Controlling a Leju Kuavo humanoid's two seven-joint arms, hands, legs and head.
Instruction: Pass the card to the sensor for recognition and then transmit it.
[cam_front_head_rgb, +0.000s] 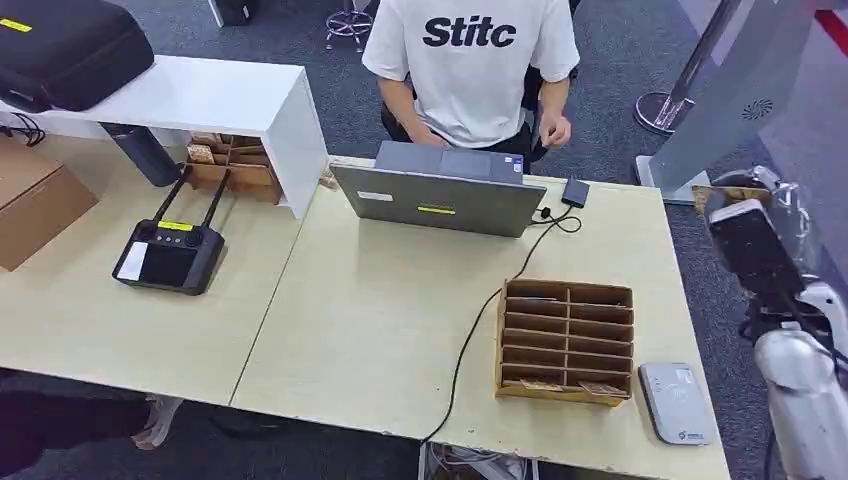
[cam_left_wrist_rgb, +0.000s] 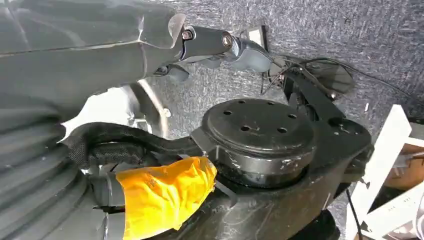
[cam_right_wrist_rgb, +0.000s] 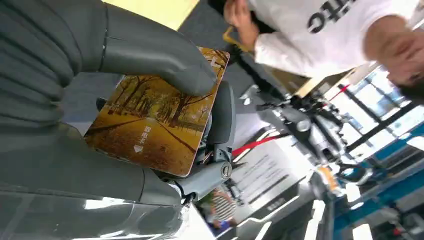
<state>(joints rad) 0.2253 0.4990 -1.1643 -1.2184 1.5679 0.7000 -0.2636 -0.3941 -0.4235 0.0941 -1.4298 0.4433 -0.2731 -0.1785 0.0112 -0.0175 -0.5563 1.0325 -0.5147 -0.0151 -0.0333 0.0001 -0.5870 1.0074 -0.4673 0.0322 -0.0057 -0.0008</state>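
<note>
Pinching the card (cam_right_wrist_rgb: 155, 112) flat between thumb (cam_right_wrist_rgb: 150, 50) and darker fingers, right hand (cam_front_head_rgb: 755, 240) hovering off the surface (cam_front_head_rgb: 370, 320) edge, well beyond the sensor (cam_front_head_rgb: 675, 402). Left hand (cam_left_wrist_rgb: 220, 42) hanging by the floor, fingers spread, holding nothing. Best bringing the card face-down, level over the sensor, keeping the pinch firm. Watching the wooden organizer (cam_front_head_rgb: 566, 340) just beside the sensor and the surface edge close on the sensor's other side. More open room lying between organizer and laptop (cam_front_head_rgb: 440, 195); cable (cam_front_head_rgb: 480, 330) crossing there.
</note>
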